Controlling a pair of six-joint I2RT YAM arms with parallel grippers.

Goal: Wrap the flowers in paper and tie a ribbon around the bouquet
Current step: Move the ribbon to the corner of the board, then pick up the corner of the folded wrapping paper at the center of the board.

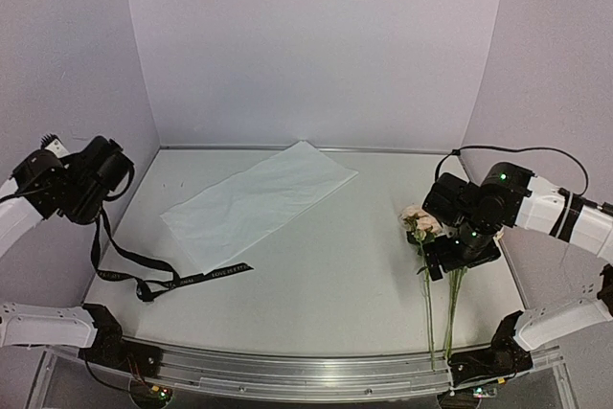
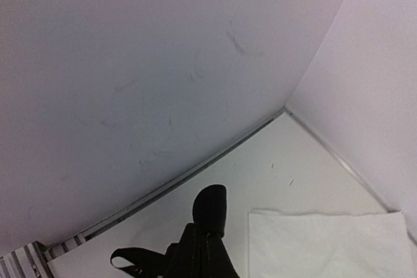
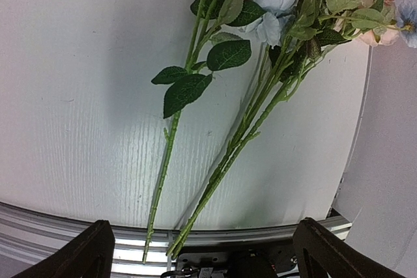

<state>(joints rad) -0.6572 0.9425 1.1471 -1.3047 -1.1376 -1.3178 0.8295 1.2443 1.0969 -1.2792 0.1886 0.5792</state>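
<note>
Green-stemmed flowers (image 1: 422, 237) (image 3: 253, 118), a few long thin ones with cream-pink and pale blue-white blooms and dark green leaves, lie flat on the white table (image 1: 335, 275) near its right edge. The blooms point toward the far edge and the stem ends reach the near edge, by the ribbed aluminium rail (image 1: 287, 371) (image 3: 65, 234). In the right wrist view one stem lies a little apart on the left, while the others run bunched together and cross near their cut ends. The right gripper (image 1: 458, 246) (image 3: 203, 229) hangs over the flowers with its black fingers (image 3: 88, 252) spread wide, the stems between them in that view and nothing held. Well apart, left of centre, a large thin white rectangular sheet of paper (image 1: 259, 200) (image 2: 326, 245) lies flat and diagonal, one end near the far edge and the other toward the left. A long narrow black ribbon (image 1: 206, 275) (image 2: 195, 260) with pale printed lettering lies just beside the paper's near corner, loops near the near left corner of the table, and rises to the left gripper (image 1: 96, 208) (image 2: 210, 208). That gripper is raised over the left edge, its fingers pressed together on the ribbon, which dangles from them. Pale lilac walls (image 1: 316, 45) enclose the table.
</note>
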